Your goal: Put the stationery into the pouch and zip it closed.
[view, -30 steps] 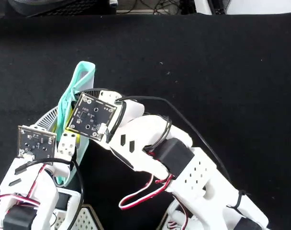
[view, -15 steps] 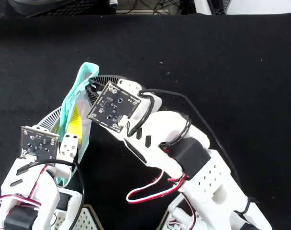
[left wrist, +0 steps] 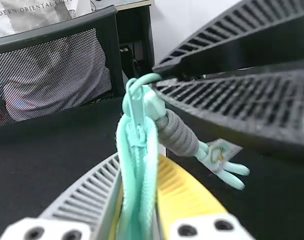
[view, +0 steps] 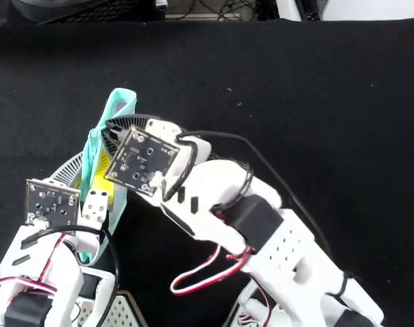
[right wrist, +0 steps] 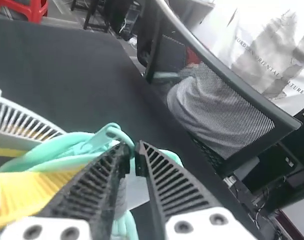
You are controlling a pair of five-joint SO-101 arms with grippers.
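**Zip stage: pouch held on edge between the two arms**

From where I stand, the work looks to be at its last step, the zipping. The slim mint-green fabric pouch (view: 93,150) stands on edge over the black cloth-covered table (view: 295,102), carried between the two arms. The left gripper (left wrist: 139,170) is clamped on the pouch's near end, and the zipper edge runs out from between its jaws. The right gripper (right wrist: 134,150) has its black ribbed jaws squeezed together at the far end. It seems to be pinching the thin mint-green loop (left wrist: 144,79) there, though I judge that hold a slight one. Whether all the stationery is inside I cannot tell.

As I see it, the next move needs the right arm to draw along the line of the zipper while the left arm holds firm against the tug. A pull off that line would likely twist the pouch or slip the loop free.

The overhead view gives the layout: the pouch is seen edge-on, with the right arm crossing over towards the left one. The left wrist view adds detail:

- the mint-green zipper pull tab (left wrist: 137,107) hangs just under the loop;
- a grey ribbed cord (left wrist: 177,135) ends in a small mint charm (left wrist: 222,159);
- a yellow ribbed face (left wrist: 184,195) lies beside the pouch, and I cannot say whether it is a jaw pad or the pouch's contents.

The right wrist view best shows how tightly the black jaws meet.
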